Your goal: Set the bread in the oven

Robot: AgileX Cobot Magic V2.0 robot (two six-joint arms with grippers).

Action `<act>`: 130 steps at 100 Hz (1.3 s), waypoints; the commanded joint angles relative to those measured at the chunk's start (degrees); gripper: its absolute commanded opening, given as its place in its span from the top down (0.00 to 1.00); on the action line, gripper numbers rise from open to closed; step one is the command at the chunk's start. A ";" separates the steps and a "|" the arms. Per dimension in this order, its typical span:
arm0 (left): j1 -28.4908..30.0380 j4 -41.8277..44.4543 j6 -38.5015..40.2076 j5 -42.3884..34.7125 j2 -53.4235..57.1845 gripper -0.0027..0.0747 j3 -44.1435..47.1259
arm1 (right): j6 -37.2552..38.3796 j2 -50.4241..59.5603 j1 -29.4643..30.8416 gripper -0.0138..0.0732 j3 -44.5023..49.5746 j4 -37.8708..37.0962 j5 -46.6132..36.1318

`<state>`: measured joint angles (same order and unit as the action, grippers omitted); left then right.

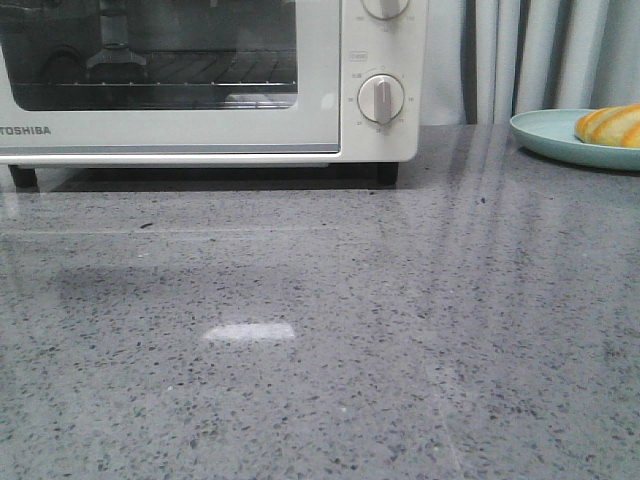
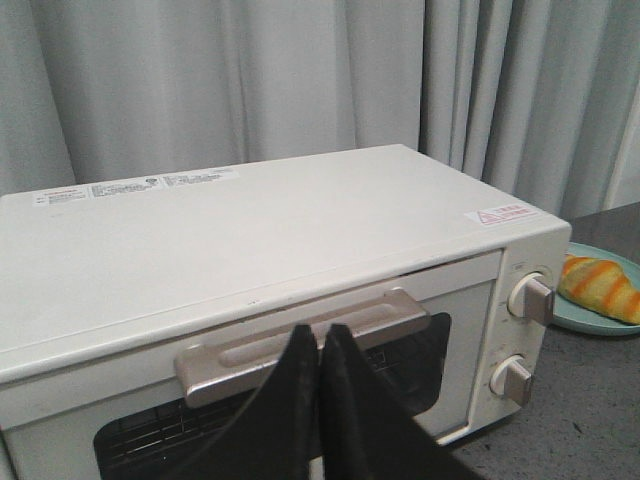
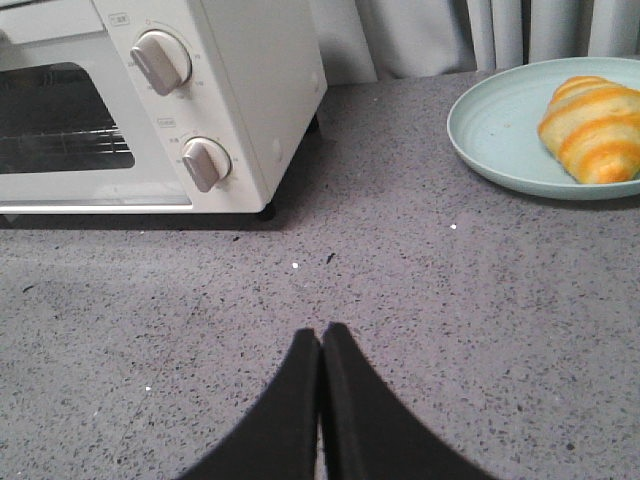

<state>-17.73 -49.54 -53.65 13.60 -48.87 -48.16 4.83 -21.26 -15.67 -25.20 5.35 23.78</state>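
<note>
The bread (image 1: 610, 124), golden-brown with pale stripes, lies on a pale blue plate (image 1: 545, 136) at the far right of the counter; it also shows in the right wrist view (image 3: 592, 129) and the left wrist view (image 2: 602, 289). The white oven (image 1: 330, 90) stands at the back left, door closed. My left gripper (image 2: 320, 332) is shut and empty, its tips just in front of the oven's door handle (image 2: 300, 342). My right gripper (image 3: 321, 335) is shut and empty, above the bare counter, short of the plate (image 3: 490, 140). Neither gripper shows in the front view.
Grey curtains (image 1: 540, 50) hang behind the counter. The oven's two round dials (image 1: 380, 98) sit on its right side. The speckled grey counter (image 1: 320, 330) stretches in front of the oven and the plate.
</note>
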 commanded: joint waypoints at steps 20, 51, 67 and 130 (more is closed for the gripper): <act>-3.95 -1.33 -0.22 -6.96 -12.00 0.99 -8.37 | -0.73 -0.97 -0.07 0.90 -2.06 -0.71 -4.74; -4.22 -1.33 -0.22 -8.07 -20.15 0.99 -10.37 | -0.73 -0.97 -0.07 0.90 -2.06 -0.71 -1.57; -4.22 -1.33 -0.22 -8.18 -22.92 0.99 -10.37 | -0.73 -0.97 -0.07 0.90 -2.06 -0.71 -1.05; -4.22 -1.33 -0.22 13.34 -20.53 0.99 -8.36 | -0.73 -0.97 -0.07 0.90 -2.06 -0.71 -1.54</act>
<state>-21.55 -50.54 -53.84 20.33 -71.15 -57.12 4.75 -21.26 -15.67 -25.20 5.09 26.75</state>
